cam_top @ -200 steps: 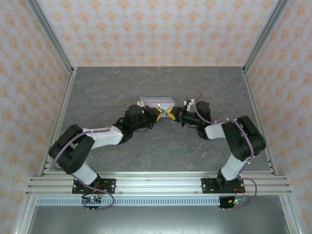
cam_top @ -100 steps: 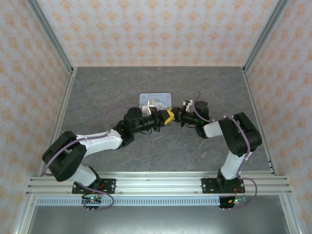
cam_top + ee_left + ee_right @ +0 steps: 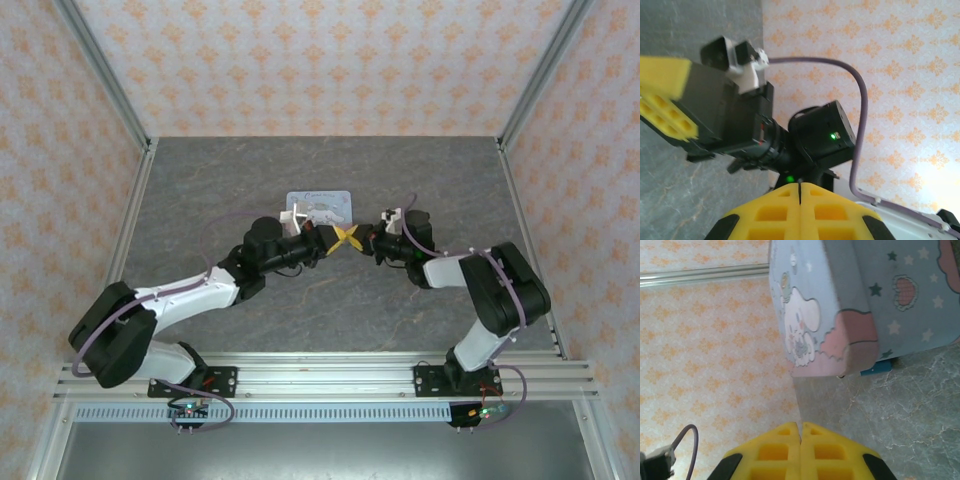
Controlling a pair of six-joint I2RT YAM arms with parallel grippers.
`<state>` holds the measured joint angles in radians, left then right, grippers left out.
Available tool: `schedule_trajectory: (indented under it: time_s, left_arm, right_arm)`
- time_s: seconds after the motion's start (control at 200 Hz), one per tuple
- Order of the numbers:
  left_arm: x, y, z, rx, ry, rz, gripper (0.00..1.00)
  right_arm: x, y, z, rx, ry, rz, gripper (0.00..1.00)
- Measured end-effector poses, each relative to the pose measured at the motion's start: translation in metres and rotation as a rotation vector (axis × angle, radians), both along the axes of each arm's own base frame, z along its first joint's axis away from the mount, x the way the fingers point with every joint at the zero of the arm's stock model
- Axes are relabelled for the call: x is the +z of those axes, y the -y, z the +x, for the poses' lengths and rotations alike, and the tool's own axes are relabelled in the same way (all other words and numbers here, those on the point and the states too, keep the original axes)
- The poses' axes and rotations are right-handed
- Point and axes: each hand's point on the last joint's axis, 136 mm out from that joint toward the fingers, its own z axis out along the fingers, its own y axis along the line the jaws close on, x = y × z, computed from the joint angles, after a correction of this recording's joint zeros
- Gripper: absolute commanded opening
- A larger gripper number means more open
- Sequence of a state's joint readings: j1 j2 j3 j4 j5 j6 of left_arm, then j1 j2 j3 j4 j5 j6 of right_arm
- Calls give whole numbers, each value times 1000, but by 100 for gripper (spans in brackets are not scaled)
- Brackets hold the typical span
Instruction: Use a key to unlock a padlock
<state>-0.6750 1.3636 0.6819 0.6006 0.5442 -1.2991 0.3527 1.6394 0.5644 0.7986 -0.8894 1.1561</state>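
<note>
Find padlock [image 3: 879, 367] tucked under tin's [image 3: 850, 305] lower corner, mostly hidden (prob. hooked to it, so it stays put). Note left gripper [image 3: 800, 192] & right gripper [image 3: 800, 431] pressed shut, nothing seen pinched, tips crossing just beside tin. Looks like lining up an approach.

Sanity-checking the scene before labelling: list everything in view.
tin: one, pale blue and pink cartoon print, mid-table just beyond the fingertips.
padlock: one, blue, peeking out at the tin's edge, mostly hidden.
table: one, grey marbled.
walls: three, orange-patterned, around the table.
left gripper: one, yellow pads, shut, tips crossing the right's in the top view.
right gripper: one, yellow pads, shut.
</note>
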Motion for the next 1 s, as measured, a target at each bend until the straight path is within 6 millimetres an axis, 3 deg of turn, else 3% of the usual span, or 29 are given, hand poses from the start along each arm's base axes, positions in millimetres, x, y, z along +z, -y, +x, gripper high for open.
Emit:
schedule_trajectory:
  time_s: [0.22,0.295,0.41,0.475,0.626,0.851,1.001]
  left_arm:
    - [-36,-20,1,31,-2,183,0]
    - [-52,-28,-1,32,3,283,15]
    - [-74,-40,-4,19,36,434,59]
    - [-83,-46,-4,15,53,508,68]
    - [-107,-58,1,0,93,675,76]
    - [-157,-65,7,-84,118,872,75]
    - [-178,-60,15,-138,150,934,74]
  right_arm:
    - [11,8,-4,-23,34,-52,0]
    - [11,11,-5,-37,32,-76,0]
    - [6,15,-2,-54,15,-118,0]
    - [6,15,2,-59,11,-141,0]
    - [18,10,25,-65,38,-172,0]
    - [25,2,52,-68,50,-193,0]
    - [20,-2,66,-72,36,-203,0]
